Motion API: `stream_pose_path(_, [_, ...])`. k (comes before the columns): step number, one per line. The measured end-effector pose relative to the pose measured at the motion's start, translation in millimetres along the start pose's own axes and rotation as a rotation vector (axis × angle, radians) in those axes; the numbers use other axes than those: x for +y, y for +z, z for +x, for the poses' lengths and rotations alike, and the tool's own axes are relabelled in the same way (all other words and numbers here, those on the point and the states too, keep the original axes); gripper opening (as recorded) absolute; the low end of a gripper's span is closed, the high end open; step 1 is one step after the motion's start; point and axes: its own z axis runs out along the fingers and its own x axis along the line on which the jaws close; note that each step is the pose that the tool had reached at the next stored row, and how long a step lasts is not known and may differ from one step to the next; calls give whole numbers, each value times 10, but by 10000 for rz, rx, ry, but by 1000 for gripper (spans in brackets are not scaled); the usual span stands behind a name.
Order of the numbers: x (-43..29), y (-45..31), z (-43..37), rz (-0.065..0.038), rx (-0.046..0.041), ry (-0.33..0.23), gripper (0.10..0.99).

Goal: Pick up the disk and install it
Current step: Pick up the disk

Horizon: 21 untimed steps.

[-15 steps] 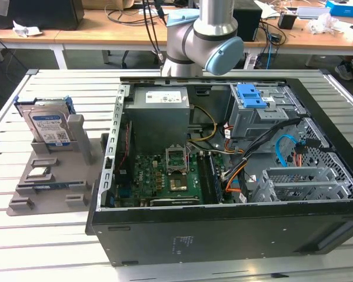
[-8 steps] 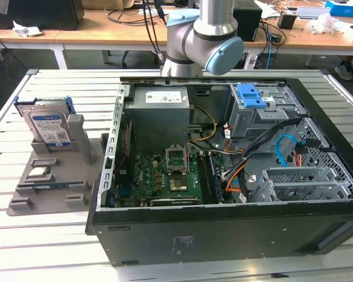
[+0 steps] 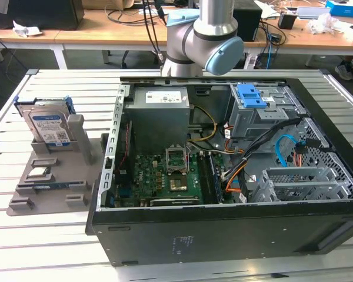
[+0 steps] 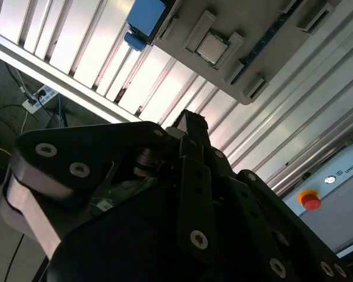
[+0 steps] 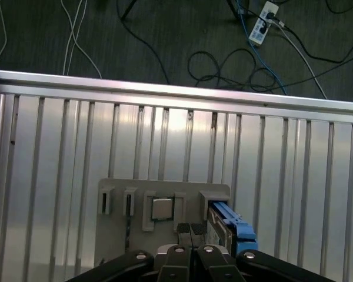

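Observation:
The disk (image 3: 47, 126), a silver drive with a white-and-blue label and a blue bracket, stands on edge in a grey holder (image 3: 47, 176) on the slatted table, at the exterior view's left. In the first wrist view my gripper (image 5: 190, 230) hangs well above that holder, its fingertips (image 5: 184, 229) pressed together with nothing between them. The disk's blue bracket (image 5: 229, 218) shows just beside them. In the second wrist view the dark fingers (image 4: 192, 126) point toward the holder (image 4: 270, 53), and the disk's blue edge (image 4: 144, 17) sits beyond it.
An open black computer case (image 3: 223, 229) lies at the exterior view's right, with a motherboard (image 3: 165, 176), a grey drive cage (image 3: 300, 182) and a blue latch (image 3: 251, 97). A small square chip (image 5: 163, 207) rests in the holder. Cables and a power strip (image 5: 262, 23) lie on the floor.

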Motion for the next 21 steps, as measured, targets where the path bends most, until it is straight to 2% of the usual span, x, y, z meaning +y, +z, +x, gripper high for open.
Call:
stream_pose_path(1, [0, 0, 0, 0, 0, 0, 114])
stream_pose_path(2, [0, 0, 0, 0, 0, 0, 169])
stream_pose_path(3, [0, 0, 0, 0, 0, -1, 294])
stream_pose_path(4, [0, 0, 0, 0, 0, -1, 357])
stream_pose_path(5, [0, 0, 0, 0, 0, -2, 475])
stream_pose_path(6, [0, 0, 0, 0, 0, -2, 475])
stream_pose_path(7, [0, 0, 0, 0, 0, -2, 541])
stream_pose_path(15, [-8, 1, -15, -1, 0, 6, 541])
stream_pose_path(21, [-61, 3, -140, 0, 0, 7, 541])
